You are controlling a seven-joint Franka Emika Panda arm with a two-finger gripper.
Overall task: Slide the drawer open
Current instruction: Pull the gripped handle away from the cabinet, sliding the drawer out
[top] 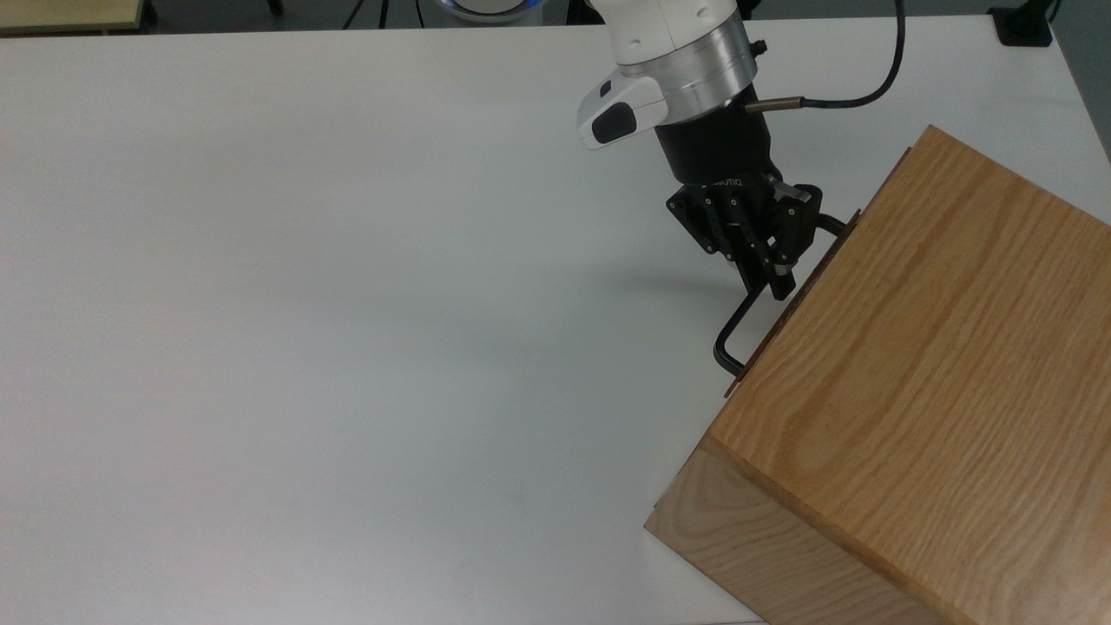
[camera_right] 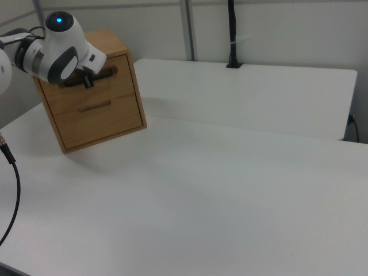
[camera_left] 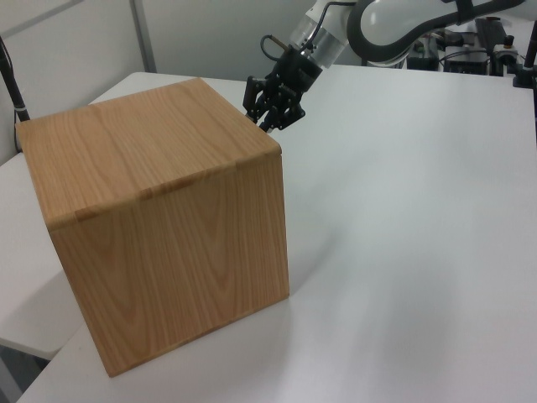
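So the gripper (top: pixel 779 286) is closing its fingers around the black handle (top: pixel 732 334) of the top drawer (camera_right: pixel 86 86). The drawer sits flush in the wooden cabinet (top: pixel 920 408), at the white table's (top: pixel 347 304) right edge in the top view.

You see a cabinet (top: pixel 937 373) of light oak-grain wood, matt, with 2 drawer fronts of the same wood in the right view. The drawer (camera_right: pixel 95 86) carries a black metal handle (top: pixel 738 325), smooth with a faint sheen. The gripper (top: pixel 772 282) is matt black; at its 12 o'clock sits a brushed metal ring and glossy white plastic. The table (top: pixel 304 304) is smooth, matt white.
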